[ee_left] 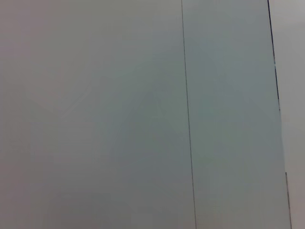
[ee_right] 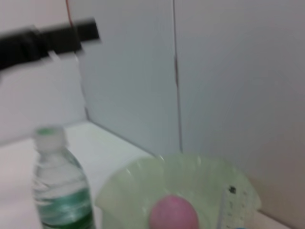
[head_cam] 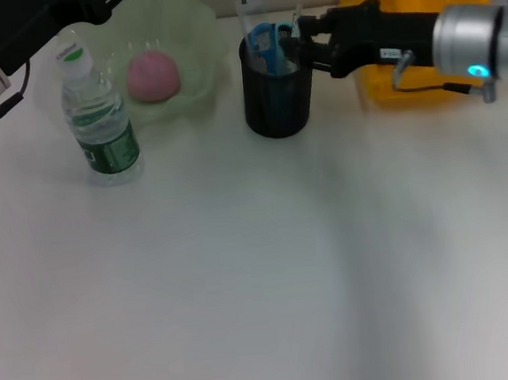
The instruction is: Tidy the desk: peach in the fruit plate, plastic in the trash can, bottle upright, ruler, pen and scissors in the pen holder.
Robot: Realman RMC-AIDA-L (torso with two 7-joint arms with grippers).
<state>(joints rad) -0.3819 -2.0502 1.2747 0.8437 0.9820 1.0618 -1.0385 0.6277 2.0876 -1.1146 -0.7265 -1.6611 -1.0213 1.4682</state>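
Note:
The clear bottle [head_cam: 101,123] [ee_right: 59,191] with a green label stands upright at the left. The pink peach [head_cam: 152,76] [ee_right: 174,212] lies in the pale green fruit plate [head_cam: 191,35] [ee_right: 133,183]. The black pen holder [head_cam: 275,99] holds the blue-handled scissors [head_cam: 263,42], the clear ruler [head_cam: 249,11] [ee_right: 228,210] and a thin pen [head_cam: 296,16]. My right gripper [head_cam: 297,42] hovers open at the holder's rim, holding nothing. My left gripper [head_cam: 100,3] is raised behind the bottle, at the top edge of the head view. The plastic is out of view.
The yellow trash can [head_cam: 398,0] stands at the back right, partly behind my right arm. A grey panelled wall [ee_left: 143,114] closes off the back. The white desk [head_cam: 262,287] stretches toward me.

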